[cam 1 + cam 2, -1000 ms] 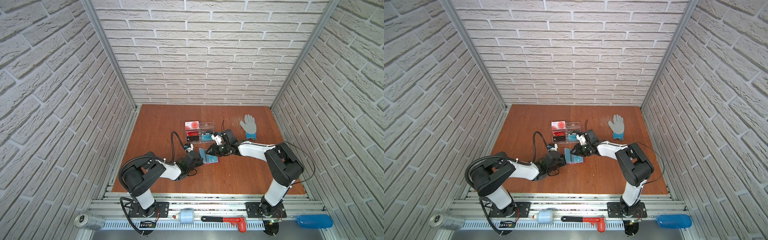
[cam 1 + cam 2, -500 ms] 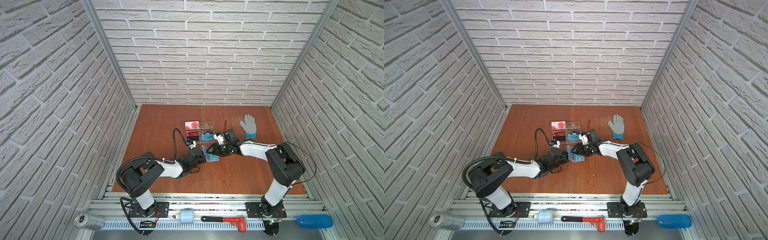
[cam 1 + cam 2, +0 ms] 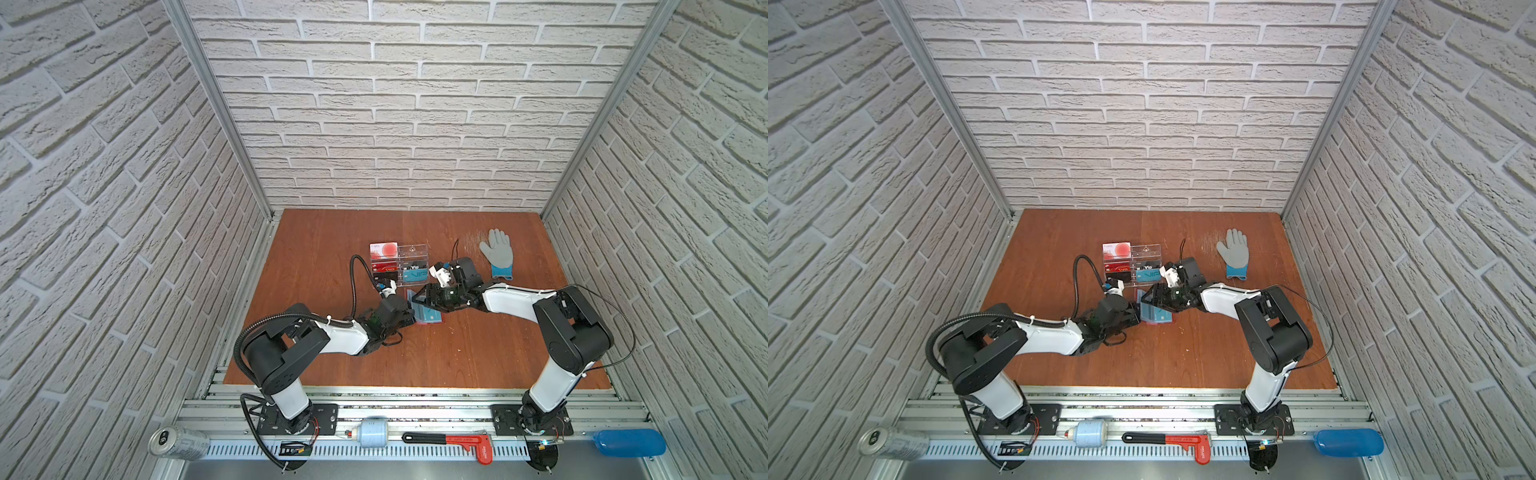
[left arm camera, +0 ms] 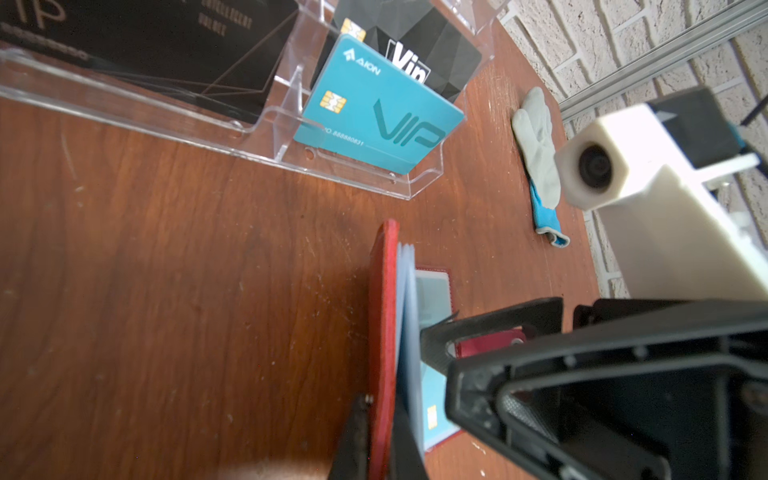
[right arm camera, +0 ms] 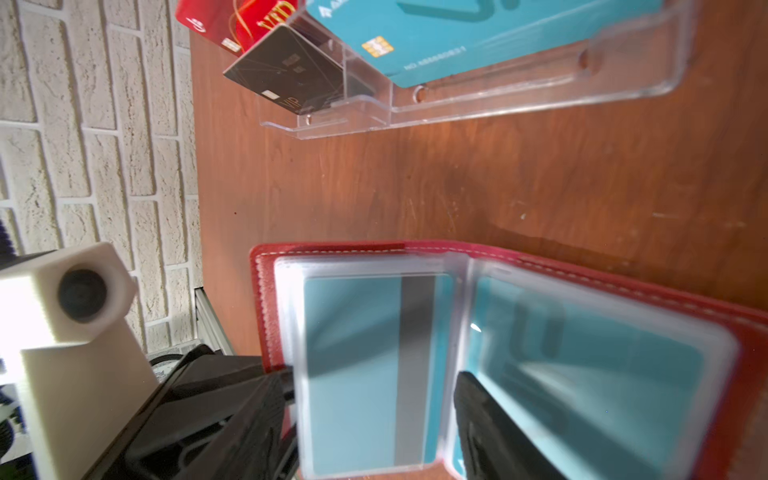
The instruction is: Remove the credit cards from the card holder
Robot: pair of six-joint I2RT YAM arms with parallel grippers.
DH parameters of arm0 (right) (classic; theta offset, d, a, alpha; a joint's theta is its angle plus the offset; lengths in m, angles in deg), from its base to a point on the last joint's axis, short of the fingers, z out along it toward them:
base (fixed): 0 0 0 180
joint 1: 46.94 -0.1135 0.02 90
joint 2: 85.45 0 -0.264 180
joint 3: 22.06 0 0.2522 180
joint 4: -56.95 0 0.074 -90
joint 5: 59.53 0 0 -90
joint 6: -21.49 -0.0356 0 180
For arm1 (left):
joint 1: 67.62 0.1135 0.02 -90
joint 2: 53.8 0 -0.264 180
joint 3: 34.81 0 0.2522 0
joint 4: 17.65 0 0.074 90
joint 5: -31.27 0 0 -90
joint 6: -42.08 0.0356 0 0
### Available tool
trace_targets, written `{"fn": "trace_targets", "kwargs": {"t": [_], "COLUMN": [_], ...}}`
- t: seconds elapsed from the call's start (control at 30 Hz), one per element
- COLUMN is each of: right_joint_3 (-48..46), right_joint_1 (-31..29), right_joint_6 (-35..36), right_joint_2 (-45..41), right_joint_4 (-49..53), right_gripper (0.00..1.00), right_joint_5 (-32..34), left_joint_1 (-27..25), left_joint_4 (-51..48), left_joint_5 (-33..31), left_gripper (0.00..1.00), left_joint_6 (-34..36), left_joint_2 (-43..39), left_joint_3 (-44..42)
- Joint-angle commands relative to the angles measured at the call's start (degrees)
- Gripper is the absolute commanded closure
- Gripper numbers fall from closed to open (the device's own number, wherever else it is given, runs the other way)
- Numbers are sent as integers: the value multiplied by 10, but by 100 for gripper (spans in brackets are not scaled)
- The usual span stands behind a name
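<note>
The card holder (image 3: 428, 314) lay open mid-table (image 3: 332, 257), its cover pinched by the left end effector (image 4: 380, 419). The right end effector (image 3: 420, 297) was spread over the sleeved credit cards (image 5: 361, 365). An acrylic stand (image 3: 399, 266) crowded it at 12 o'clock, and a glove (image 3: 496, 257) lay at 2.

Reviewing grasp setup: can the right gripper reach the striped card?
Probably yes: the left gripper holds the card holder open, and the right gripper, jaws open, sits at the sleeved striped card.

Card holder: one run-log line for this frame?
stage: cards not yet pulled | left gripper: shut on card holder cover | right gripper: open, at holder's inside | credit cards: inside holder
</note>
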Motion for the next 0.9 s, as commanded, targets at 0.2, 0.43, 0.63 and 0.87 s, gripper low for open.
{"fn": "trace_targets", "kwargs": {"t": [0.2,0.43,0.63,0.87], "right_joint_3": [-1,9,14,21], "right_joint_1": [1,-3,-10,-16], "right_joint_6": [4,18,23,28], "right_joint_2": [-11,-7,-5,-5], "right_joint_4": [-5,21,25,34], "right_gripper": [29,28,28,29], "right_joint_5": [2,25,30,41], "left_joint_1": [-6,-7,-8,-8], "left_joint_4": [27,28,30,31], "left_joint_5": [-2,-2,-2,1], "left_gripper": [100,100,100,100], "left_joint_6": [-2,-4,-4,-7], "left_joint_2": [14,16,17,20], "left_joint_3": [19,20,19,20]}}
